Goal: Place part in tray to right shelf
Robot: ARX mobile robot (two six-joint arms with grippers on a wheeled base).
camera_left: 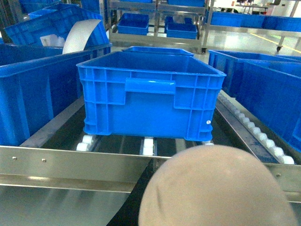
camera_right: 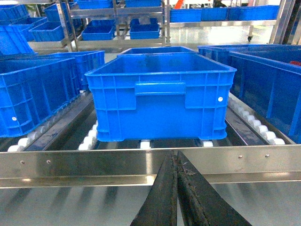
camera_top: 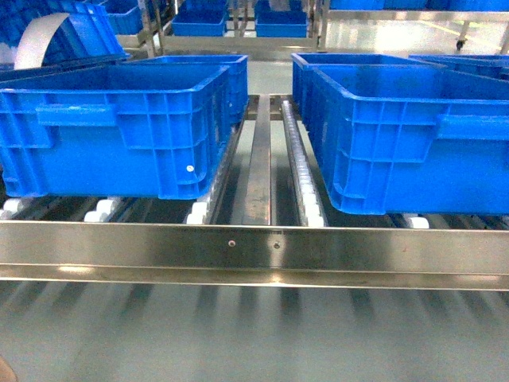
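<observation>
Fig.: rig facing the roller shelf, pre-placement. R claw, i.e. right gripper (camera_right: 174, 160): dark fingers pressed together w/ nothing between them, hanging just short of the steel front rail (camera_right: 94, 165) and centred on the crate ahead (camera_right: 160, 96). L wrist view: a pale beige rounded surface (camera_left: 214, 188) filled the low foreground; I judged it to be the part, carried close under that camera. The left gripper was behind it, clamped on it. The part showed large in that view; whether it sat in the tray, I could not confirm. Head view: left crate (camera_top: 119, 127) and right crate (camera_top: 413, 135) stood apart on the white rollers (camera_top: 306, 183), w/ a bare lane between them. My reading: approach phase, nothing set down yet. To do it well I meant to hold the part firmly so it stayed put, lift it clear of the rail before going fwd, steer toward the right-hand side, and keep the R arm out of the path.
</observation>
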